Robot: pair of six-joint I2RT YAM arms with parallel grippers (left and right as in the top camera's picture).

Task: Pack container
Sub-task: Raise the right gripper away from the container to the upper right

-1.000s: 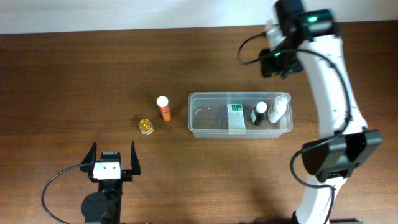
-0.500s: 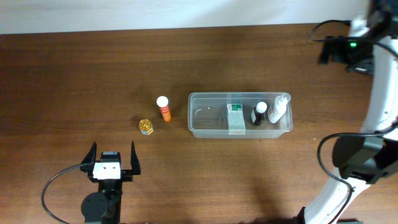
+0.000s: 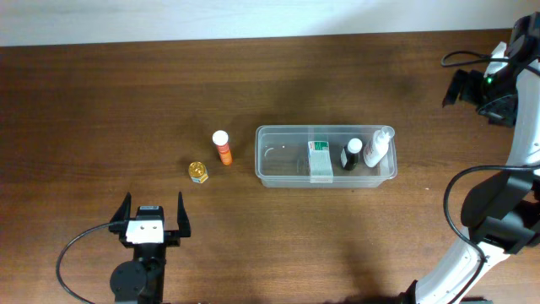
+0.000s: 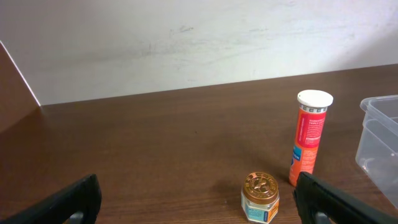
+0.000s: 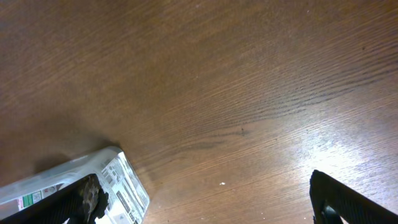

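The container [image 3: 278, 160], a long clear plastic tub, lies right of the table's middle; its corner shows in the left wrist view [image 4: 379, 140]. It holds a white-and-green box [image 3: 319, 160], a black bottle with a white cap [image 3: 351, 154] and a white spray bottle [image 3: 379, 146]. An orange tube [image 3: 223, 148] [image 4: 310, 140] and a small gold-lidded jar [image 3: 197, 172] [image 4: 260, 198] stand left of it. My left gripper [image 3: 153, 216] [image 4: 199, 205] is open and empty, short of the jar. My right gripper [image 3: 469, 88] [image 5: 205, 208] is open at the far right edge.
A white printed label shows at the container's end, beside my right gripper's left finger in the right wrist view. A pale wall borders the table's far edge. The right arm's black cable loops near the far right.
My right arm has swung from behind the container out to the table's far right edge. The left arm and the objects have not moved.
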